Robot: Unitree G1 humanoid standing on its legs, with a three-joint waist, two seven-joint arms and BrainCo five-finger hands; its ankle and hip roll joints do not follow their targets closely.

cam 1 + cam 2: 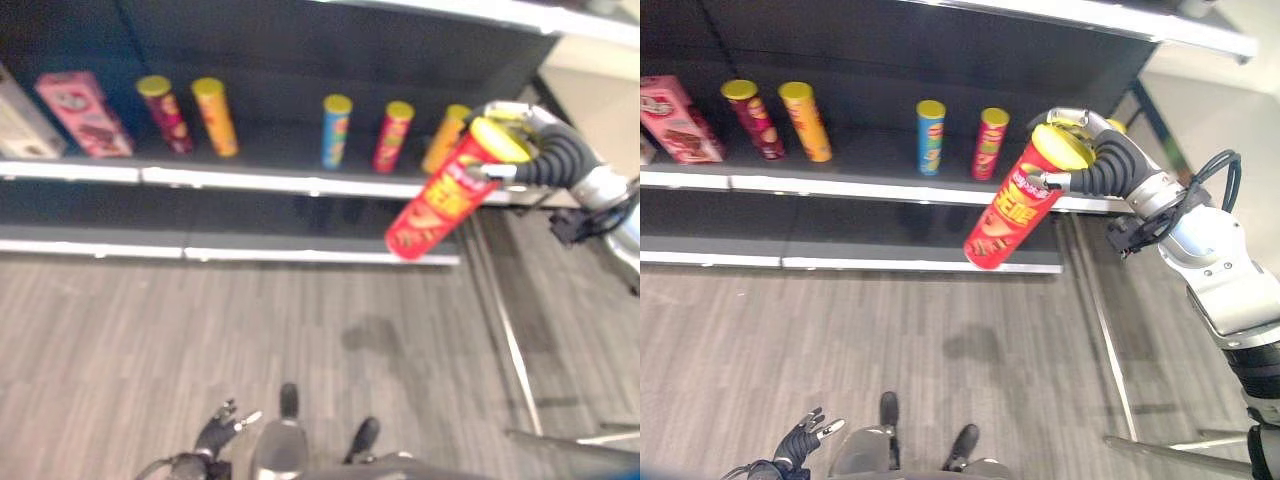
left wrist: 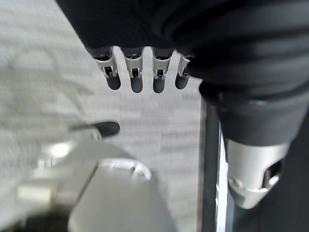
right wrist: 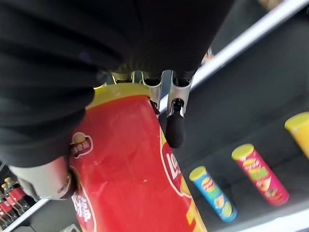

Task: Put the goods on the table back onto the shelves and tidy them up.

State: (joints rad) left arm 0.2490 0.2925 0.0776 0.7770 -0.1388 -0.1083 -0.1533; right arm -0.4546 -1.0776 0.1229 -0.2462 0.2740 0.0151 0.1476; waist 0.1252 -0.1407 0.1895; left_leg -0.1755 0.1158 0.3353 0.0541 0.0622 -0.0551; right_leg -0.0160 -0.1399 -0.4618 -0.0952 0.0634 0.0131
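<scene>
My right hand point(image 1: 1110, 163) is shut on a tall red chips can point(image 1: 1012, 212) with a yellow lid. It holds the can tilted in the air before the right end of the dark shelf point(image 1: 250, 181). In the right wrist view the fingers point(image 3: 175, 126) curl over the can point(image 3: 130, 169) just below its lid. On the shelf stand a maroon can point(image 1: 165, 113), an orange can point(image 1: 215, 116), a blue can point(image 1: 336, 131) and a pink-red can point(image 1: 393, 137). Another orange can point(image 1: 441, 140) is partly hidden behind the held one. My left hand point(image 1: 216, 431) hangs low, open and holding nothing.
A pink box point(image 1: 82, 112) and a pale box point(image 1: 20, 125) stand at the shelf's left end. A lower shelf board point(image 1: 200, 250) juts out beneath. A metal rail point(image 1: 510, 340) runs along the grey floor at the right.
</scene>
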